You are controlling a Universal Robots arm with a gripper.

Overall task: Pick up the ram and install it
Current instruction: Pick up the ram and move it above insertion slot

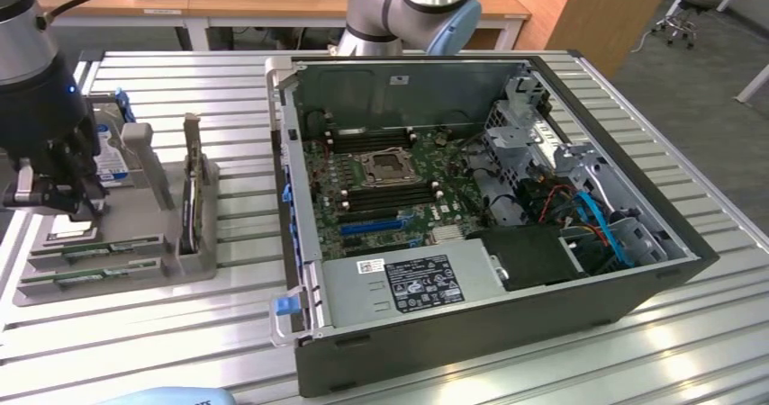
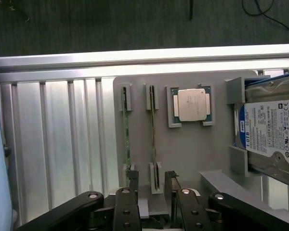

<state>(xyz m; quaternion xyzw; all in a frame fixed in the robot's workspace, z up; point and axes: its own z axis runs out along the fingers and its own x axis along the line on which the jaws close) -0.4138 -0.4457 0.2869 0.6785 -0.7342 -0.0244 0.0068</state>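
Note:
Two green ram sticks stand on edge in a grey holder [image 2: 188,149]. One ram stick [image 2: 153,130] runs straight out from between my fingertips; the other ram stick [image 2: 126,130] lies beside it, just outside one finger [image 2: 134,179]. My gripper [image 2: 151,182] hangs open above the holder, its fingers astride the near end of the first stick without touching it. In the exterior view the gripper [image 1: 67,209] hovers at the far left, over the holder [image 1: 144,216], where the two ram sticks [image 1: 103,247] [image 1: 94,278] lie. The open computer case [image 1: 481,225] shows its motherboard [image 1: 384,184].
A square silver processor [image 2: 191,105] sits in a pocket of the holder next to the sticks. A hard drive with a blue label [image 2: 272,132] stands at the holder's end. The slatted metal table [image 1: 673,333] carries everything. A second robot arm [image 1: 409,9] rises behind the case.

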